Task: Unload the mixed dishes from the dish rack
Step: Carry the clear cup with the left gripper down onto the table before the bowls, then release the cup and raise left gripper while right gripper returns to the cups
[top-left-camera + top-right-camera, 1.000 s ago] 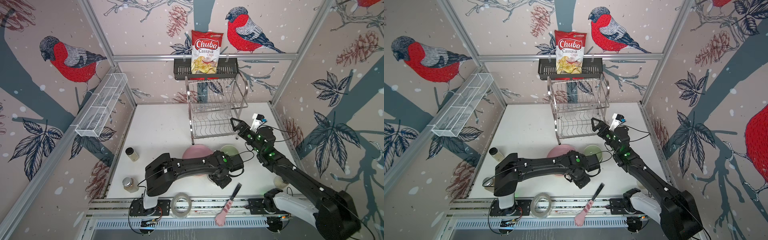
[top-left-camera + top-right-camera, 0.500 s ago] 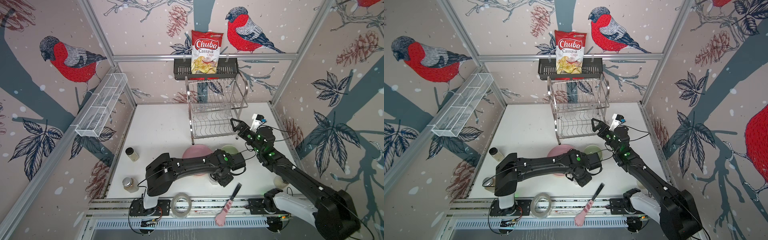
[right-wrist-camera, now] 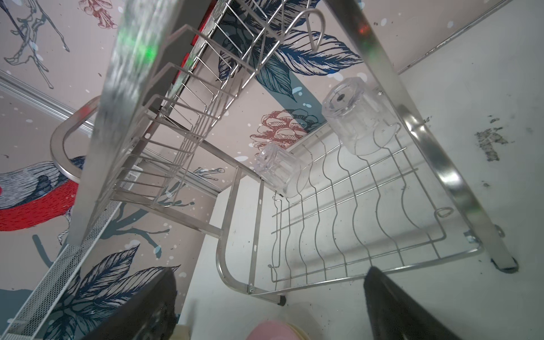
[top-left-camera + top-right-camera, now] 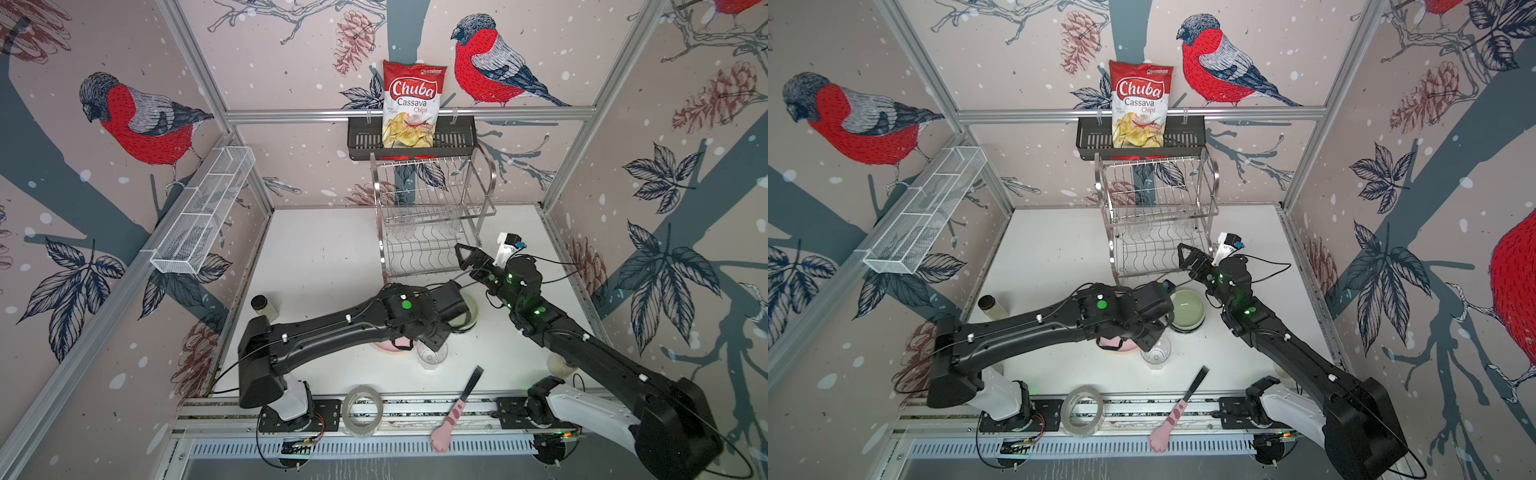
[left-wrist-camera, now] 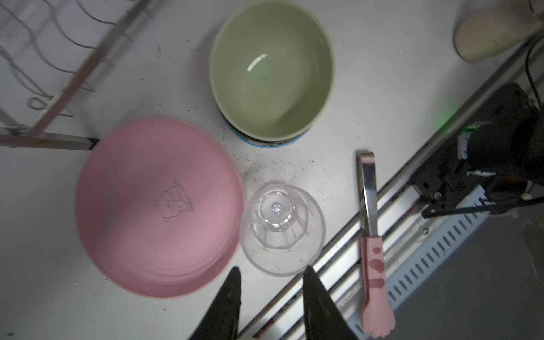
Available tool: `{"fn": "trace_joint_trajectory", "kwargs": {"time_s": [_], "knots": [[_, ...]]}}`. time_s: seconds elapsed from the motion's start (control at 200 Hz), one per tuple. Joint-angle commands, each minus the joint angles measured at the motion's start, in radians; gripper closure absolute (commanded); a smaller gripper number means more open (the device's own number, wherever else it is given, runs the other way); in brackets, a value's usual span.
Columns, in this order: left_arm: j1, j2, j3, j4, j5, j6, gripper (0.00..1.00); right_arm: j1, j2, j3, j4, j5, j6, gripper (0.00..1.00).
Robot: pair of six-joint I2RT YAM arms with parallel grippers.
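**Tipping Risk Noted**

A clear glass (image 5: 282,228) stood on the surface (image 5: 368,97) beside the pink plate (image 5: 159,206), left jaws parted nearby; it could be toppled by a skewed retreat. Two glasses (image 3: 357,117) stood in the dish rack (image 3: 453,176), right jaws wide open.

The left arm (image 4: 332,328) and right arm (image 4: 602,357) were matte black, boxy links on white bases (image 4: 291,401). The fingers (image 5: 232,306) were black tapered wedges; behind them glowed green lights (image 4: 406,304), thin black cables (image 4: 557,262) trailed, and the right carried a white, blue-tipped mount (image 4: 508,245)
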State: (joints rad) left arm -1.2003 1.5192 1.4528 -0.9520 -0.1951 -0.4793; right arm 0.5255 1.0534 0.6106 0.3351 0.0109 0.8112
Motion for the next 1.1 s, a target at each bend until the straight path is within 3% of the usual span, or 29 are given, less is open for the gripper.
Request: {"fn": "trace_joint_trajectory", "kwargs": {"time_s": [0.0,0.12,0.285,0.47,0.545,0.64,0.765,0.946,1.091], "knots": [[0.051,-0.106,-0.075,0.09,-0.142,-0.059,0.58,0.004,-0.017,-0.015,0.046,0.025,-0.027,0.01],[0.127,-0.267,-0.229,0.258,-0.243,-0.064,0.49,0.001,-0.017,-0.034,0.116,-0.006,-0.082,0.01],[0.297,-0.431,-0.428,0.471,-0.147,-0.041,0.3,-0.037,0.026,0.012,0.069,-0.015,-0.08,0.0],[0.478,-0.449,-0.515,0.552,-0.083,-0.018,0.22,-0.043,0.08,0.012,0.125,-0.065,-0.116,0.01],[0.553,-0.444,-0.542,0.611,-0.002,-0.018,0.19,0.001,0.113,0.041,0.098,0.017,-0.161,0.01],[0.627,-0.422,-0.564,0.689,0.089,-0.03,0.17,0.099,0.186,0.12,0.004,0.204,-0.265,0.0],[0.651,-0.365,-0.566,0.745,0.122,-0.038,0.16,0.179,0.302,0.193,-0.031,0.318,-0.372,0.07],[0.654,-0.284,-0.565,0.801,0.166,-0.039,0.2,0.18,0.407,0.224,0.017,0.342,-0.462,0.18],[0.662,-0.228,-0.556,0.836,0.169,-0.043,0.2,0.169,0.477,0.237,0.085,0.371,-0.538,0.2]]}}
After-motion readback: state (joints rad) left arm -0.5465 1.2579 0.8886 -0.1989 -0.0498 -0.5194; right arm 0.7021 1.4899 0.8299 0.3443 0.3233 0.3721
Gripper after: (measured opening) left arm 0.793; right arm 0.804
